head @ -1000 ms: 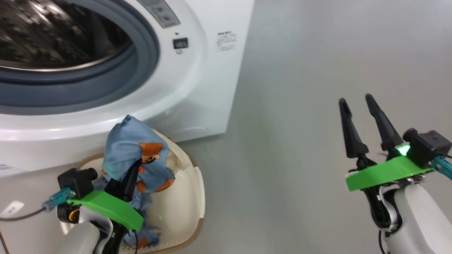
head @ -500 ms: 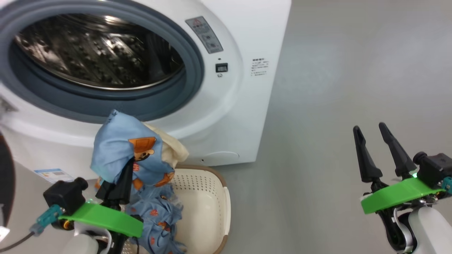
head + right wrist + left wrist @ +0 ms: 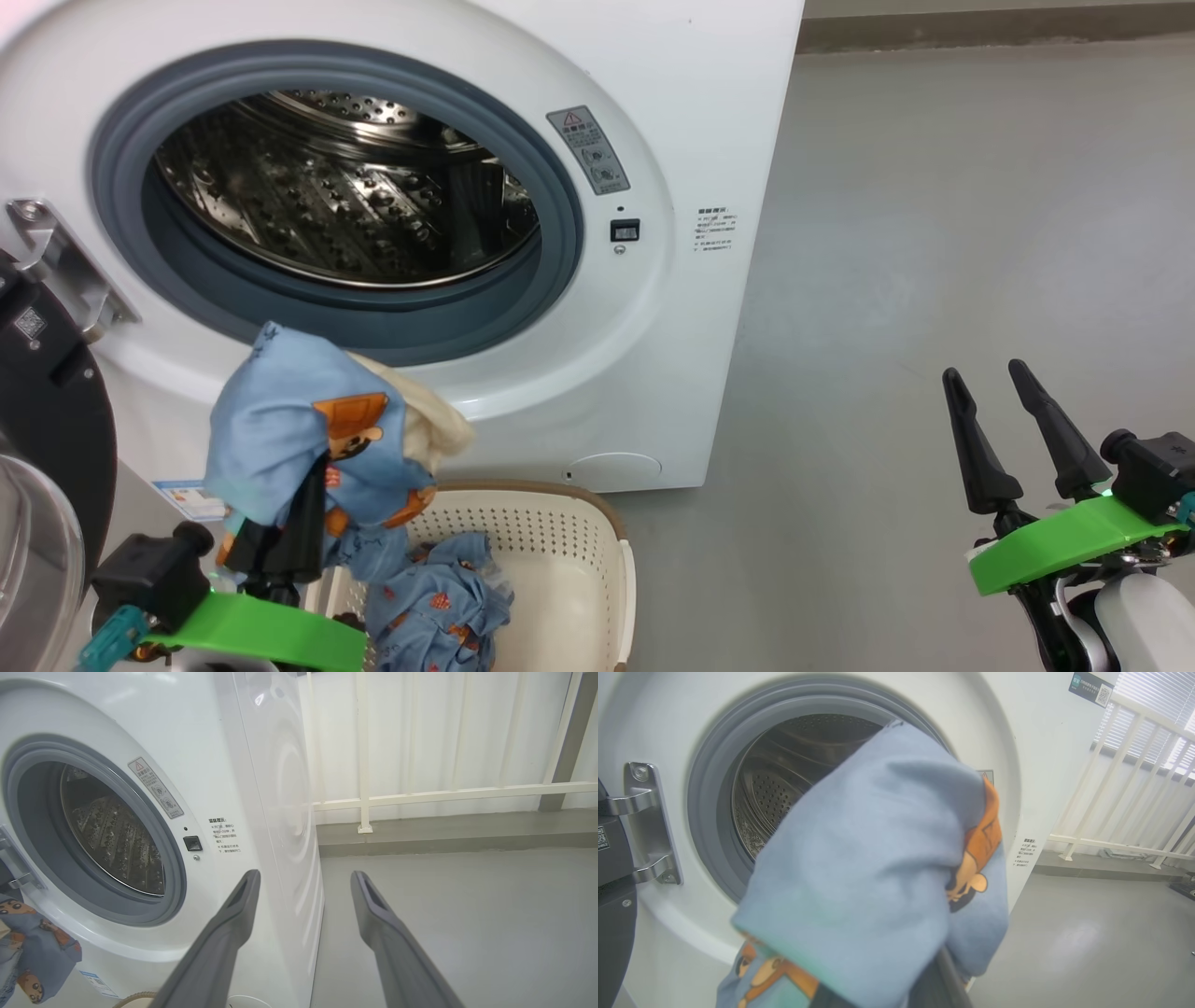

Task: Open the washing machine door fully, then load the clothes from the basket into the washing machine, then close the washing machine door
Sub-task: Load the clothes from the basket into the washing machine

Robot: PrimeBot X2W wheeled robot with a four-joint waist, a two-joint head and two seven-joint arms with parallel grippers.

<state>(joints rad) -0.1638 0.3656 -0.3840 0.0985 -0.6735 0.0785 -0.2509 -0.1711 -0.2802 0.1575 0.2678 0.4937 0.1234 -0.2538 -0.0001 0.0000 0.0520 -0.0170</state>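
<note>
My left jaws clamp the clothes (image 3: 271, 439); I'd lift them over the grey seal (image 3: 560, 252), deep into the drum (image 3: 345, 215); right jaws hang open.

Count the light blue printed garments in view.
2: one garment held up by the left gripper before the washing machine, a second garment crumpled in the basket; more may be hidden beneath.

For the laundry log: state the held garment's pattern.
The garment: light blue, orange-brown cartoon figures; best in head view.
</note>
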